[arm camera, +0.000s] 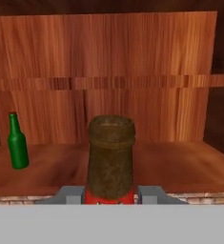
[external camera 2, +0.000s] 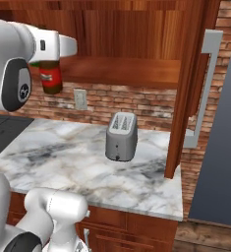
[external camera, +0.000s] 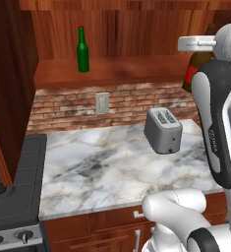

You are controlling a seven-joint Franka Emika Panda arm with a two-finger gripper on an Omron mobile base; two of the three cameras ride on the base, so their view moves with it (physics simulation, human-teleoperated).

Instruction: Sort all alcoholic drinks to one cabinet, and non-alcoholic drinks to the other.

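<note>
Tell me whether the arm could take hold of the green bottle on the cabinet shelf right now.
Probably not yet: the end effector is shut on the brown bottle. The green bottle stands upright, unobstructed, on the shelf.

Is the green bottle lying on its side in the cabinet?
No, the green bottle stands upright on the cabinet shelf, neck pointing up.

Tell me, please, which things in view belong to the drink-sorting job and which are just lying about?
Part of the job:
- green bottle, upright on the cabinet shelf
- brown bottle with red label, gripped by the gripper

Just lying about:
- toaster on the counter
- wall outlet
- stove
</note>
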